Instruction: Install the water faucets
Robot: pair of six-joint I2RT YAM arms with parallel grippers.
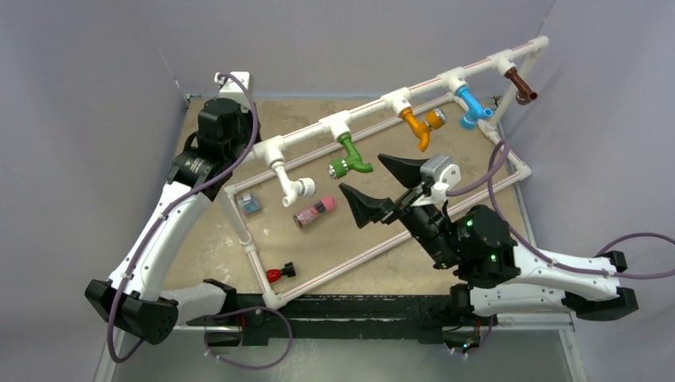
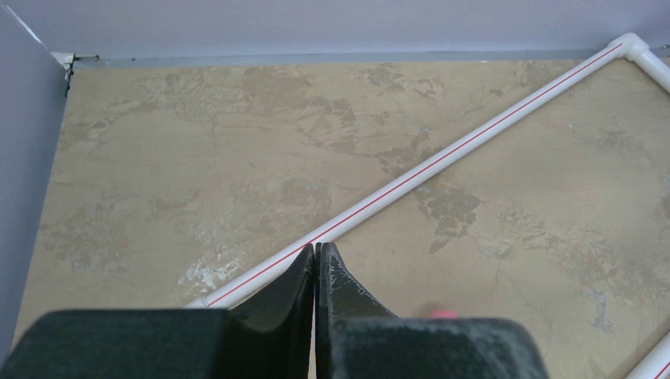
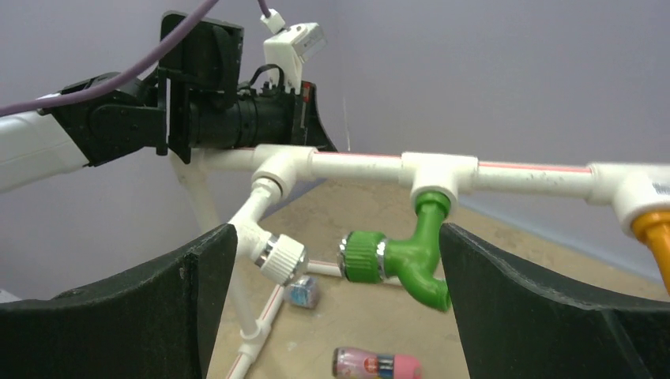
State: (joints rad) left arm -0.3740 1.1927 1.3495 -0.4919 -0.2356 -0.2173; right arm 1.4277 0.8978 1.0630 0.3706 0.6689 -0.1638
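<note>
Top view: white faucet (image 1: 290,185), green faucet (image 1: 349,155), orange faucet (image 1: 420,126), blue faucet (image 1: 472,107) and brown faucet (image 1: 520,84) all hang from tees on the pipe frame (image 1: 374,111); the install looks close to done. Right tool (image 1: 362,175) is spread wide and empty beside the green one. Left wrist view: left tool (image 2: 316,257) is pressed together, empty, parked over a white frame pipe. Right wrist view: the green faucet sits between the spread fingers, touching neither, probably lined up for gripping or turning. Print on the pink-capped cylinder (image 3: 378,365) is too small to read.
</note>
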